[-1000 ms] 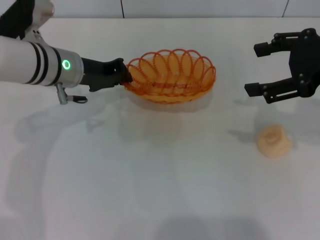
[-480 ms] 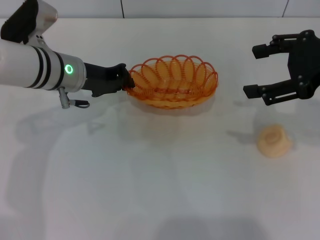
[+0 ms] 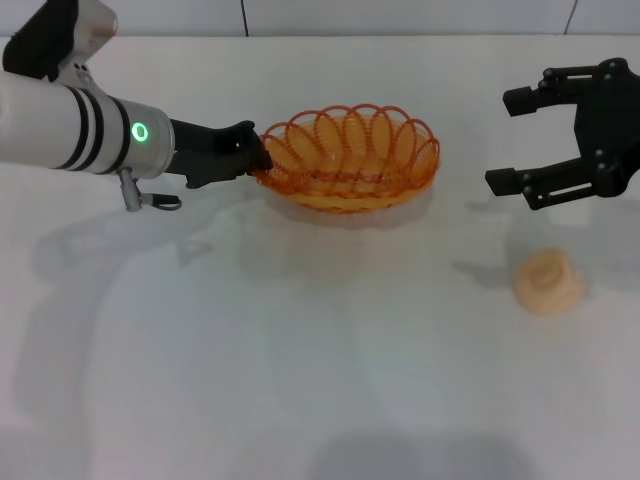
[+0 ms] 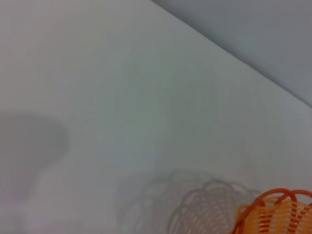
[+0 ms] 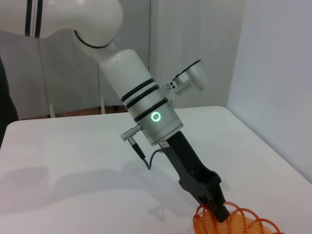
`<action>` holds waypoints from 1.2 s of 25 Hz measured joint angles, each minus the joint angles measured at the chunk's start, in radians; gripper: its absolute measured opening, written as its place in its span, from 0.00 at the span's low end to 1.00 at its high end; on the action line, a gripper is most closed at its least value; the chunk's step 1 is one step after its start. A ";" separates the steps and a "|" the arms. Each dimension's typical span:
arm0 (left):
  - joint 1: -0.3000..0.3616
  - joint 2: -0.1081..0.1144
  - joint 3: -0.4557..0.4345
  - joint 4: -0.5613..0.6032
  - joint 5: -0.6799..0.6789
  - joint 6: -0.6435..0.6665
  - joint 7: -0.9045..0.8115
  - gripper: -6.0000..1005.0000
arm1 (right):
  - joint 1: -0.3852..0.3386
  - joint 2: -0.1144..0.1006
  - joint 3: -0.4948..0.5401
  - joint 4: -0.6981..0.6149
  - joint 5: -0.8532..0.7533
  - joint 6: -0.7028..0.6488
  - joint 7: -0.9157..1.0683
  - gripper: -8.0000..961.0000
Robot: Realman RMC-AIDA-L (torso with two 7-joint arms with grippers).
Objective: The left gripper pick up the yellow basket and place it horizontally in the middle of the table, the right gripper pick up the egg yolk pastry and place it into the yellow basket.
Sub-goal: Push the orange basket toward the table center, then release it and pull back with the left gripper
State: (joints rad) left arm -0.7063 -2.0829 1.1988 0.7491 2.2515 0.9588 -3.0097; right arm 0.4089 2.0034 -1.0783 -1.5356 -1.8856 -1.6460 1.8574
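Yellow basket (image 3: 350,158) rim in left gripper (image 3: 255,158)

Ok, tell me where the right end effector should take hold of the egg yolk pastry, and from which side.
Probably from straight above. The egg yolk pastry sits alone on the table, low and round with a domed top, so closing across its widest sides suits it. The right end effector hangs open behind it.

The head camera looks down over the plain white tabletop (image 3: 300,350). Both wrist cameras sit lower and closer, each catching the oval orange-yellow wire basket (image 3: 350,160) (image 4: 273,214) (image 5: 234,222).
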 joint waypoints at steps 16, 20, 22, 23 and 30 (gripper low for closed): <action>-0.001 0.002 -0.004 -0.021 0.000 -0.028 0.000 0.12 | -0.002 0.002 0.000 0.007 0.001 0.000 -0.011 0.89; 0.000 0.000 -0.005 -0.030 -0.005 -0.033 0.004 0.12 | -0.004 0.002 -0.002 0.008 0.001 0.000 -0.011 0.89; 0.001 0.001 -0.003 -0.030 -0.017 -0.033 0.007 0.12 | -0.005 0.003 -0.002 0.008 0.001 -0.001 -0.011 0.89; 0.001 0.001 -0.001 -0.030 -0.021 -0.034 0.009 0.12 | -0.005 0.003 0.000 0.008 0.001 -0.005 -0.011 0.89; 0.001 0.002 0.001 -0.026 -0.054 -0.034 0.025 0.13 | -0.015 0.004 0.002 0.001 0.002 -0.014 -0.010 0.89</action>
State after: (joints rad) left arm -0.7053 -2.0809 1.1996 0.7234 2.1980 0.9249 -2.9848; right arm 0.3943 2.0074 -1.0767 -1.5345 -1.8838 -1.6599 1.8471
